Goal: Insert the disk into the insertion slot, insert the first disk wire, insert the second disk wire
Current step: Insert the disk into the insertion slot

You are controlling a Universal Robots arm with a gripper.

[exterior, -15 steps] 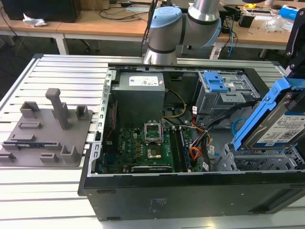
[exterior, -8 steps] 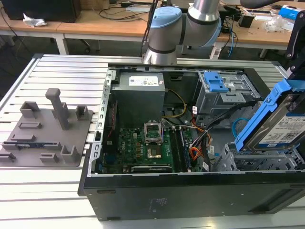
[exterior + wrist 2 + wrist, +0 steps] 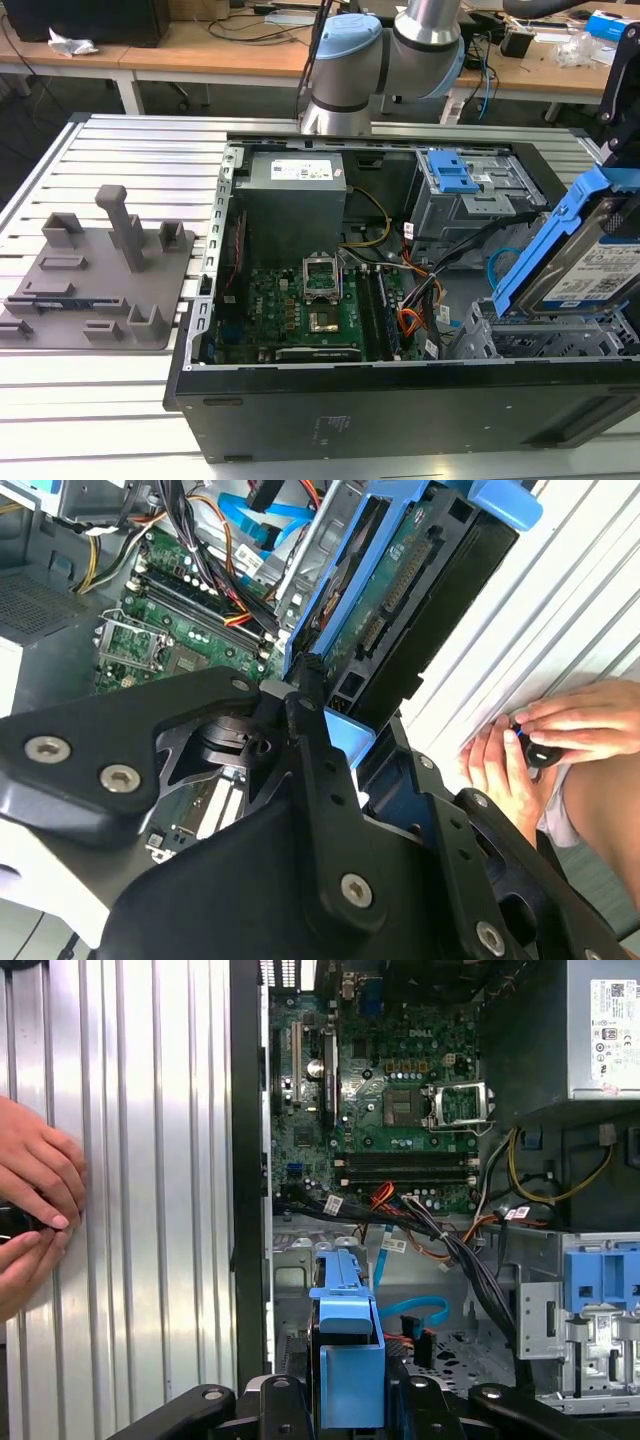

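Note:
The disk [image 3: 590,262], a silver drive with a white label in a bright blue frame, hangs steeply tilted at the exterior view's right. Its lower end is just above the insertion slot [image 3: 505,345], a low grey perforated cage in the open computer case. My gripper [image 3: 350,725] is shut on the blue frame's end, black fingers [image 3: 303,695] pressing either side. In the first wrist view the blue frame [image 3: 350,1355] stands edge-on between my gripper [image 3: 350,1400] and the cage [image 3: 292,1278] beyond it. A loose blue flat cable [image 3: 412,1310] lies beside the cage.
A taller grey bay with a blue latch [image 3: 450,175] stands behind the cage. Black and orange wire bundles [image 3: 450,1245] run from the motherboard [image 3: 310,300] past the cage. A person's hands [image 3: 535,742] rest on the ribbed table beside the case. A grey fixture [image 3: 95,275] sits at the exterior view's left.

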